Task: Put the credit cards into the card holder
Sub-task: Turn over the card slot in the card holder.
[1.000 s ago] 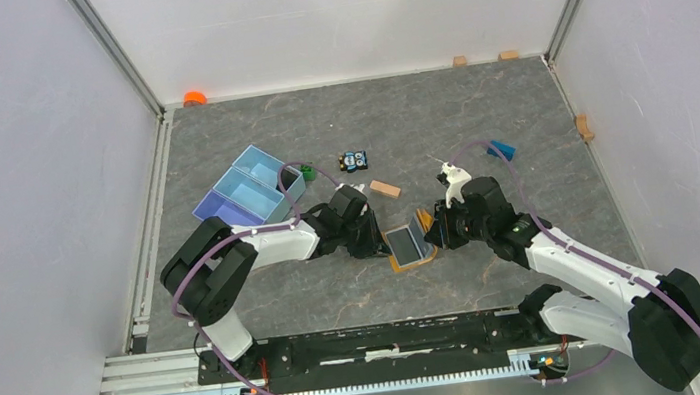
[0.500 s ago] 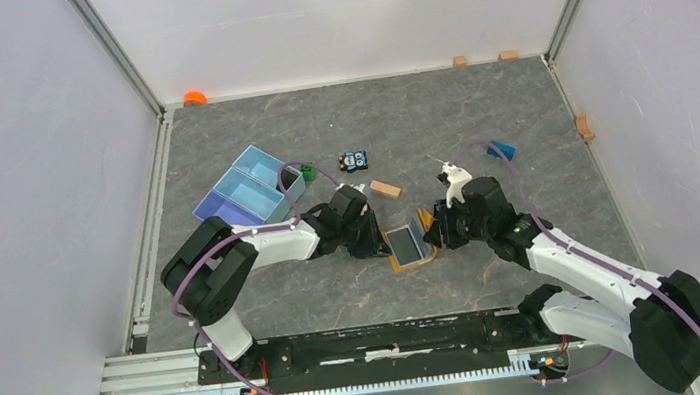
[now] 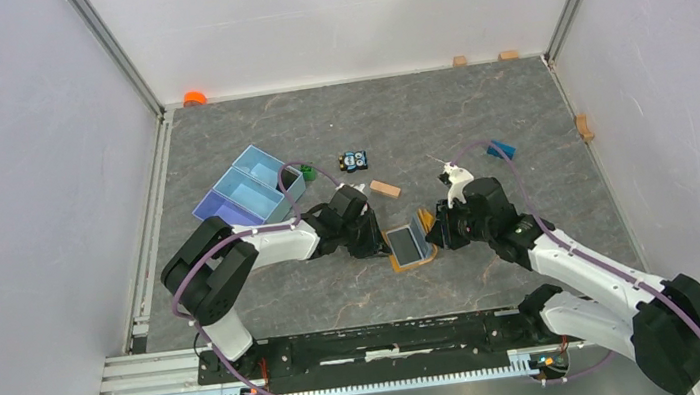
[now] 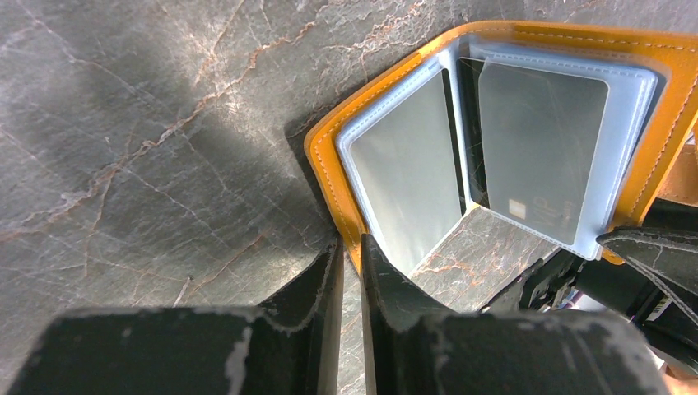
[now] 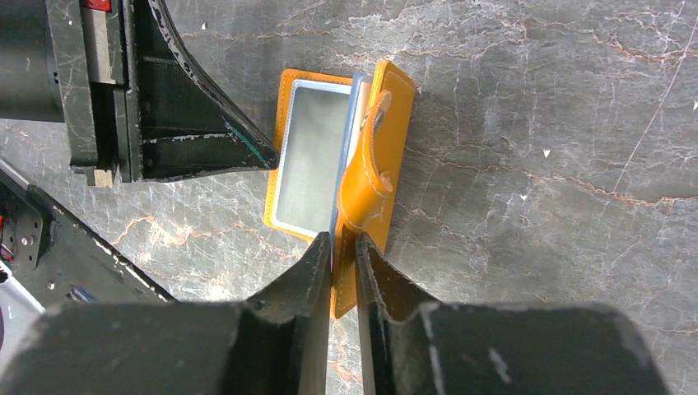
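The left gripper (image 4: pixel 350 249) has its fingers pressed almost together on the orange rim of the card holder (image 4: pixel 323 152). They nip the outer edge of the leaf that lies flat on the desk (image 3: pixel 477 111). Its wrist sits low and tipped toward the surface. In the top view the forearm runs from a sharply bent elbow near the left side and reaches rightward to the holder.

The right gripper (image 5: pixel 343 247) meets it from the opposite side with its fingers likewise nearly closed. It pinches the other orange leaf, which stands up on edge between them with a strap curling off its outer face. That arm stretches from its base at the near right corner, up and leftward, and the wrist is bent down over the holder.

The card holder is open like a book between the two grippers. It is about midway between the desk's left and right edges, nearer the near edge than the far one. A grey card (image 4: pixel 407 169) shows behind the clear pocket of the flat leaf. The raised leaf's pocket holds a dark card (image 4: pixel 535 140) with small print at one end.

A wooden block (image 3: pixel 385 189) lies just beyond the holder, and a small black and blue object lies farther back. A light blue tray (image 3: pixel 250 195) sits toward the left edge.
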`<move>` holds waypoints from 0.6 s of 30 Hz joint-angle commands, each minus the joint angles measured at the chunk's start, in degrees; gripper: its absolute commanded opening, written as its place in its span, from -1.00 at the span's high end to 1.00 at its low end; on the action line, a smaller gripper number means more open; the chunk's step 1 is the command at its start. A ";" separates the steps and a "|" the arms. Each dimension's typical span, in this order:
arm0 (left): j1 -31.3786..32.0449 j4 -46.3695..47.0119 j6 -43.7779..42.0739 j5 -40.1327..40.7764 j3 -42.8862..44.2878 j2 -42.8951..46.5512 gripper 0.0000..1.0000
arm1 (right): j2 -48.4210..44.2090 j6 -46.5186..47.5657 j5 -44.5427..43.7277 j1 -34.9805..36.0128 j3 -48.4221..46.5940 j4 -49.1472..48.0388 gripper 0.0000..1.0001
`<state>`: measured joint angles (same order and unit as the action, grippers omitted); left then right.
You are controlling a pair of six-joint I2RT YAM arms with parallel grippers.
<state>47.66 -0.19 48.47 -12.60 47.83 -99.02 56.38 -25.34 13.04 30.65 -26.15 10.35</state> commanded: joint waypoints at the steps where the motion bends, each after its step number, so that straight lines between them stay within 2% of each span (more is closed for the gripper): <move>1: 0.24 -2.12 -1.44 1.99 -0.20 -2.14 0.60 | -1.52 -0.27 -0.57 0.38 -1.77 -1.14 0.63; 6: 0.24 -2.10 -1.44 2.05 -0.11 -2.09 0.60 | -0.97 -0.06 -0.23 0.35 -1.41 -1.50 0.77; 18: 0.24 -2.27 -1.45 2.05 -0.11 -2.05 0.60 | 1.85 0.65 -0.99 0.37 0.40 -2.39 0.77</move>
<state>47.66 -0.12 48.47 -12.60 47.83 -99.07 57.45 -25.43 12.99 30.65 -26.15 8.99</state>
